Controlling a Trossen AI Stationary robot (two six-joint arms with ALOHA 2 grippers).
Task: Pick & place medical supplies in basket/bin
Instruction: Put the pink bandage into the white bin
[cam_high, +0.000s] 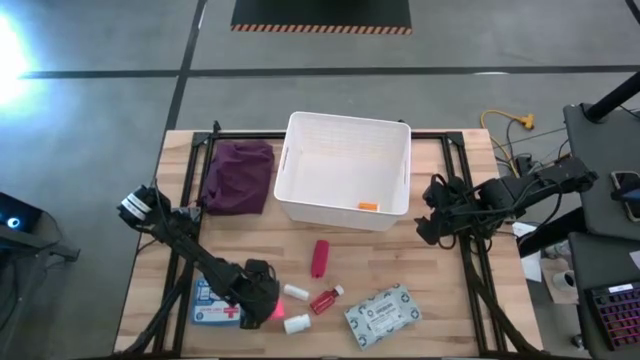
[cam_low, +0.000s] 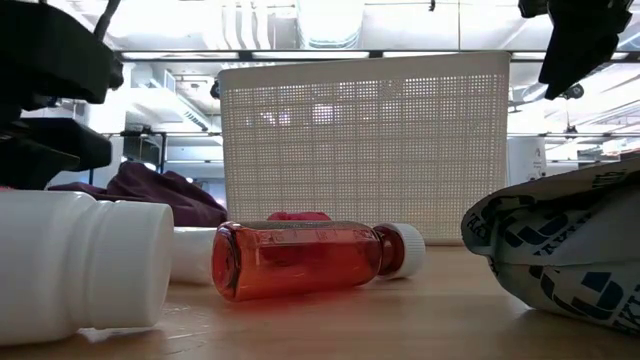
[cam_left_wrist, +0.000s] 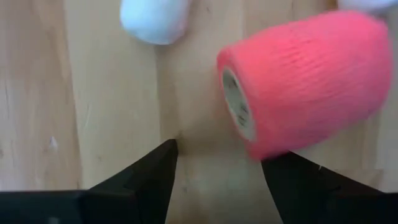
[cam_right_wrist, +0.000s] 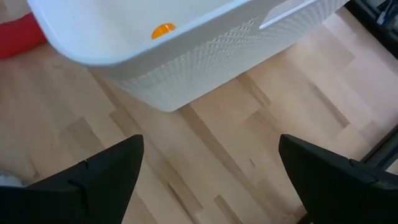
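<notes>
Left hand (cam_left_wrist: 217, 180): low over the worktop (cam_high: 440, 270) at its near left, fingers parted, holding nothing; 1 finger (cam_left_wrist: 311, 186) lies just beside the pink roll (cam_left_wrist: 305, 81), which lies on its side, open core end facing the hand.

Right hand (cam_right_wrist: 208, 177): hovering beside the white bin's (cam_high: 300, 160) right end, fingers spread wide, empty.

Bin: centre back of worktop, 1 small orange item (cam_high: 368, 207) inside.

Red bottle (cam_low: 300, 260): on its side, white cap toward the patterned packet (cam_low: 560, 250).
</notes>
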